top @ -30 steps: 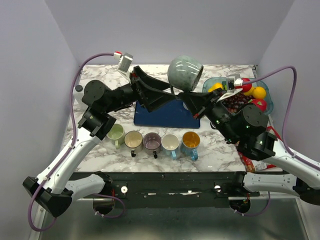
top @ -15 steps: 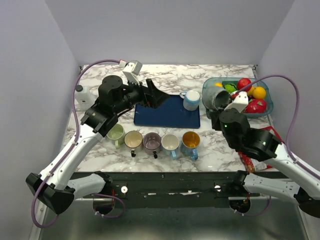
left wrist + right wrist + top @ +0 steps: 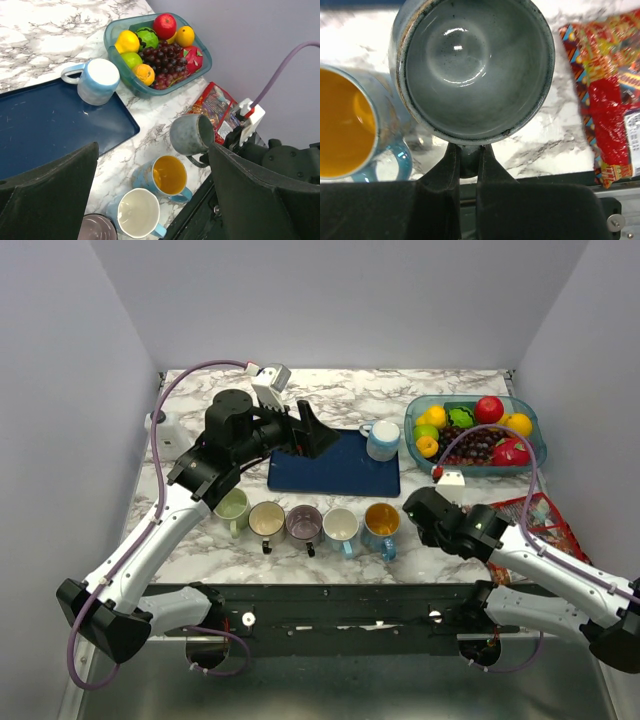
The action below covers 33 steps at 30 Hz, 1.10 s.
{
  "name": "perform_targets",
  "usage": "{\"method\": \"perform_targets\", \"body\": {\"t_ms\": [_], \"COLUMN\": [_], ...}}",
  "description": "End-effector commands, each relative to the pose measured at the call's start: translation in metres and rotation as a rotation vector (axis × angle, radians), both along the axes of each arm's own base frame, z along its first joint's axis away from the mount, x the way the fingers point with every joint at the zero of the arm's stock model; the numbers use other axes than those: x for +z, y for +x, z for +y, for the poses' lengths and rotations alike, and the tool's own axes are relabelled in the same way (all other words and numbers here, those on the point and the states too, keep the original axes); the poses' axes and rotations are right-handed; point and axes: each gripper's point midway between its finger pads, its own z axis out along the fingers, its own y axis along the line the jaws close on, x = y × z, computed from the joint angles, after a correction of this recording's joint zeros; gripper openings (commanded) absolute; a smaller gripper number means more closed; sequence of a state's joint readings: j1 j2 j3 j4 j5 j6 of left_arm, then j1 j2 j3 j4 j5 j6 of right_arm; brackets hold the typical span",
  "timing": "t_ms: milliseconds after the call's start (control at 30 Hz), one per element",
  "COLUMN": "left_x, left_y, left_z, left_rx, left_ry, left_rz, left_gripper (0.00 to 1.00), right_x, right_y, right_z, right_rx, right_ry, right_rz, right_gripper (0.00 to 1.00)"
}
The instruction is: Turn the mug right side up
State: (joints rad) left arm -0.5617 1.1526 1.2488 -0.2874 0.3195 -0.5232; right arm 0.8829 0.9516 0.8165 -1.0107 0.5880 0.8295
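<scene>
Grey mug (image 3: 475, 70), clenched by its handle in the right gripper (image 3: 467, 156), hangs tipped on its side near the bench's (image 3: 400, 385) front edge, between the orange-lined mug (image 3: 342, 130) and the snack packet (image 3: 605, 100). The left gripper (image 3: 305, 432) hovers spread wide over the blue tray (image 3: 340, 472). Judged step: reorienting before set-down; next the wrist must roll the mouth upward, then lower the base flat, clear of its neighbour.
</scene>
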Motion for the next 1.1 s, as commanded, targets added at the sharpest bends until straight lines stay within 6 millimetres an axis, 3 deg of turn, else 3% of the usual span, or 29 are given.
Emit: {"method": "perform_targets", "body": {"t_ms": [0, 267, 400, 667, 700, 733, 800, 833, 933, 1067], "left_x": [-0.009, -0.015, -0.019, -0.028, -0.028, -0.029, -0.032, -0.032, -0.036, -0.042], "left_y": [0.005, 0.005, 0.008, 0.011, 0.012, 0.012, 0.015, 0.015, 0.020, 0.028], "left_z": [0.004, 0.004, 0.004, 0.006, 0.006, 0.006, 0.006, 0.006, 0.005, -0.005], "left_rx": [0.017, 0.013, 0.014, 0.020, 0.021, 0.021, 0.025, 0.025, 0.028, -0.016], "left_ry": [0.024, 0.019, 0.025, 0.039, 0.040, 0.042, 0.047, 0.049, 0.060, 0.074], "left_rz": [0.007, 0.017, 0.026, 0.046, 0.045, 0.046, 0.052, 0.052, 0.058, 0.036], "left_gripper": [0.99, 0.99, 0.99, 0.99, 0.99, 0.99, 0.99, 0.99, 0.99, 0.99], "right_x": [-0.020, -0.046, -0.055, -0.067, -0.067, -0.065, -0.064, -0.062, -0.054, -0.023], "right_y": [-0.008, -0.017, -0.018, -0.021, -0.021, -0.021, -0.021, -0.021, -0.020, -0.017], "right_z": [0.014, 0.021, 0.037, 0.038, 0.037, 0.038, 0.037, 0.037, 0.039, 0.042], "right_rx": [0.023, 0.060, 0.134, 0.122, 0.122, 0.123, 0.119, 0.116, 0.115, 0.146], "right_ry": [0.057, 0.082, 0.103, 0.062, 0.061, 0.064, 0.064, 0.072, 0.092, 0.155], "right_rz": [0.070, 0.125, 0.164, 0.225, 0.226, 0.223, 0.223, 0.218, 0.202, 0.132], "right_gripper": [0.01, 0.01, 0.01, 0.01, 0.08, 0.22, 0.38, 0.51, 0.63, 0.70]}}
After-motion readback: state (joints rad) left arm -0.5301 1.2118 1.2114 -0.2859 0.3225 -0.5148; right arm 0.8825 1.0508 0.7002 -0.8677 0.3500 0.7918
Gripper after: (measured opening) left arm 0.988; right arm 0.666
